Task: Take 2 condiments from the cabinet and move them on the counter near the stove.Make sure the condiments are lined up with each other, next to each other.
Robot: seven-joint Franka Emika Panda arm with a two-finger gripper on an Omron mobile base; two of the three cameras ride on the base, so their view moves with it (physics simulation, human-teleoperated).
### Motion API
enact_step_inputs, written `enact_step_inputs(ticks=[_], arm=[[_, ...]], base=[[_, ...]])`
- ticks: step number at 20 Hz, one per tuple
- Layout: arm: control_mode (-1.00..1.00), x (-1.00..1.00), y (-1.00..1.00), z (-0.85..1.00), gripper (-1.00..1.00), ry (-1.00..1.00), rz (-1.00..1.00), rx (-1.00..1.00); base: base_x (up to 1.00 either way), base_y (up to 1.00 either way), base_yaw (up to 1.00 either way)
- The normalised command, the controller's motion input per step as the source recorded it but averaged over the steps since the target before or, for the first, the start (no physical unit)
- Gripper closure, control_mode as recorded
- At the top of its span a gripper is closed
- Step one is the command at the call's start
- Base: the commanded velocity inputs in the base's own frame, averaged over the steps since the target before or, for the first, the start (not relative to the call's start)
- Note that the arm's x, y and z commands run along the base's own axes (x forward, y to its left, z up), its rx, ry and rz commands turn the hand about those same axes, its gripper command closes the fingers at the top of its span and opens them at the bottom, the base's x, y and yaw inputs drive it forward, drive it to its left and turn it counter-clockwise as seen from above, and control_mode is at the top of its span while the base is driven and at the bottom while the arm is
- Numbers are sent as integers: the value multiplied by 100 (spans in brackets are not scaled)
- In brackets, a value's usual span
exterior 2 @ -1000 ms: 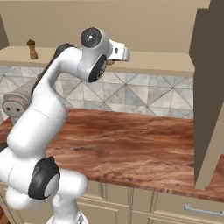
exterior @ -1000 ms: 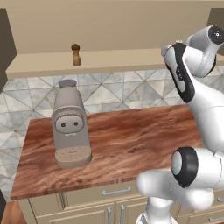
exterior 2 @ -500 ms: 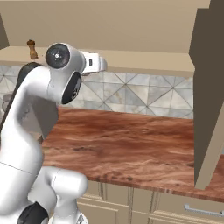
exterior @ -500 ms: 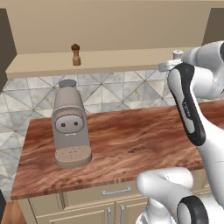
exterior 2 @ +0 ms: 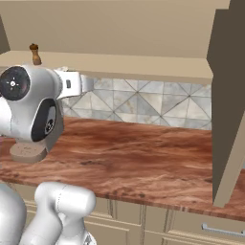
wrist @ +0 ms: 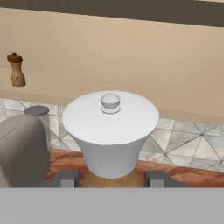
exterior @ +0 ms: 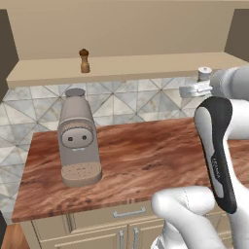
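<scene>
My gripper (wrist: pixel 111 178) is shut on the pale shaker (wrist: pixel 110 131), whose white cap with a small knob rises large between the two dark fingertips (wrist: pixel 65 178). From the left base, the shaker's cap (exterior: pixel 204 73) shows just above the hand (exterior: pixel 194 89), in the air over the counter (exterior: pixel 146 151) and in front of the cabinet shelf (exterior: pixel 146 63). The brown pepper mill (exterior: pixel 84 61) stands upright on that shelf, far left of the hand. It also stands out in the right base view as the mill (exterior 2: pixel 34 53) and in the hand view as the mill (wrist: pixel 16 70). The stove is out of view.
A tall grey-beige coffee machine (exterior: pixel 78 141) stands on the counter's left part, under the shelf. The cabinet's open door (exterior 2: pixel 229 95) hangs at the right, reaching down near the counter. Cream drawers (exterior: pixel 126 216) run below the counter edge. The backsplash is tiled.
The hand with the pale shaker has come down a little and away from the shelf, sliding left in the right base view as the arm swung round. The pepper mill and coffee machine stayed put.
</scene>
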Motion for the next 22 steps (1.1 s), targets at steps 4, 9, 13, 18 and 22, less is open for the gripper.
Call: enact_step_inputs(ticks=[4, 9, 13, 18, 22], arm=[[-100, -77, 23, 0, 100, 0, 0, 0], [-100, -48, 7, 4, 100, 0, 0, 0], [-100, -42, 0, 2, 100, 0, 0, 0], [-100, -39, 0, 0, 100, 1, 0, 0], [-100, -9, 0, 0, 100, 2, 0, 0]], base=[[0, 0, 0], [0, 0, 0], [0, 0, 0], [0, 0, 0], [0, 0, 0]])
